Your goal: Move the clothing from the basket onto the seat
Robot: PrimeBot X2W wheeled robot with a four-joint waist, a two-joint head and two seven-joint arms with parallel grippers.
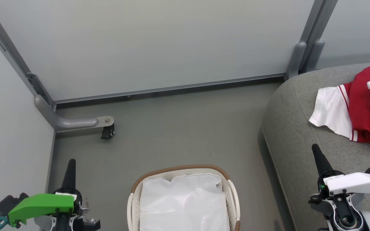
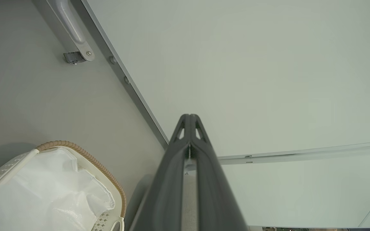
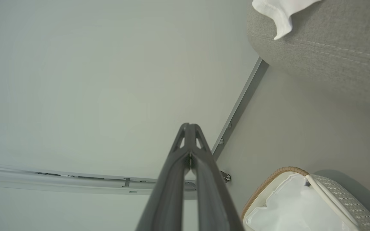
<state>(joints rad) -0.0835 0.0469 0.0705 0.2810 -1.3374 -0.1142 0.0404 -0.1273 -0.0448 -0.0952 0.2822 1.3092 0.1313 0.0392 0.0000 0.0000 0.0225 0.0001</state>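
Note:
The red clothing [image 1: 368, 106] with white stripes and a white sleeve lies on the grey seat [image 1: 294, 128] at the right; its white edge [image 3: 278, 12] lies on the seat top. The white basket [image 1: 133, 205] with a brown woven rim stands on the floor at bottom centre, holding a plain white liner [image 1: 185, 202]. My left gripper [image 1: 70, 166] is shut and empty, left of the basket [image 2: 85, 157]. My right gripper [image 1: 317, 154] is shut and empty, above the seat's near edge. Their fingers press together in both wrist views [image 2: 189, 120] [image 3: 189, 128].
Pale partition panels [image 1: 159, 45] close off the back and left, on grey metal frames. A frame foot with a black caster [image 1: 107, 131] rests on the grey floor [image 1: 178, 128] to the left. The basket [image 3: 268, 186] stands near the seat's side.

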